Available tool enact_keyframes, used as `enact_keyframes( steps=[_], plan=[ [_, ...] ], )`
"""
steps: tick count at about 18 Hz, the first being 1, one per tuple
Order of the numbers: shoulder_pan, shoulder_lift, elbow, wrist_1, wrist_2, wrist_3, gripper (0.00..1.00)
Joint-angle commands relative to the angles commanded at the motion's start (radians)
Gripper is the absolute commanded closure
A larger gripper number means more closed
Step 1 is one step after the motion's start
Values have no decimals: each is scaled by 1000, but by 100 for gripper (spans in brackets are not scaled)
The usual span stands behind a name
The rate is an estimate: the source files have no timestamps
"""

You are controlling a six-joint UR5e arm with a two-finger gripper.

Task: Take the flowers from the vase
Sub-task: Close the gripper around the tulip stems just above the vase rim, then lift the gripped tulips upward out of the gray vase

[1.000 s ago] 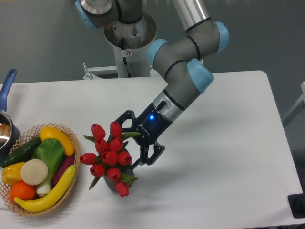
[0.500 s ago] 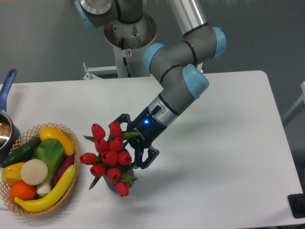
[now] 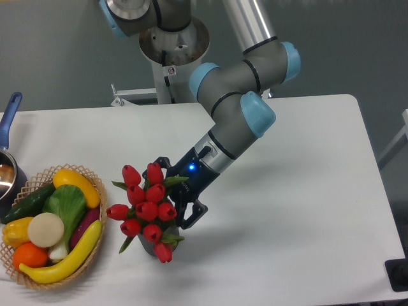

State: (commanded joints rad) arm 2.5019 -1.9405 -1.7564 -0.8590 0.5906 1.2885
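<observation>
Claw [image 3: 171, 191] first: it sits low at the right flank of the flowers [image 3: 145, 207], its dark fingers spread wide, one tip showing above near the upper buds and the other just below and right of the bunch. Nothing is caught between them yet, and whether either finger touches a leaf I cannot tell, since the buds hide the gap.

Going left to right across the surface [image 3: 299, 191]: a blue-handled pot [image 3: 9, 162] sits at the far left edge; a woven basket [image 3: 95, 185] of toy fruit and vegetables lies just right of it; then come the flowers, standing in the vase [image 3: 148, 247], which is almost wholly hidden under the leaves and blooms, with only a dark sliver low down. Right of that is the claw with its lit blue dot, and the arm [image 3: 239, 111] rising up and back toward its base.

As for handling, the bunch looks light and probably artificial, with soft buds that would crush or splay under a hard squeeze and thin leaves that bend away. The stems, gathered below the heads, are the stiffer part and my pick for a hold, just beneath the buds and above the rim of the vase. The vase looks small and light too, so it might tip or lift with the bunch.

The long axis of the bunch runs roughly upright out of the vase, buds on top, stems down. A straight pull along that axis seems safest.
</observation>
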Motion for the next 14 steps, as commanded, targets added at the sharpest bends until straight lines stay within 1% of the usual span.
enact_keyframes(
  steps=[1,4,6,8,14],
  plan=[
    [0,2,0,0,-5,0,43],
    [0,3,-2,0,-9,-2,53],
    [0,5,-2,0,-11,-2,53],
    [2,6,-2,0,-11,-2,57],
    [5,11,-3,0,-14,-11,57]
  ],
)
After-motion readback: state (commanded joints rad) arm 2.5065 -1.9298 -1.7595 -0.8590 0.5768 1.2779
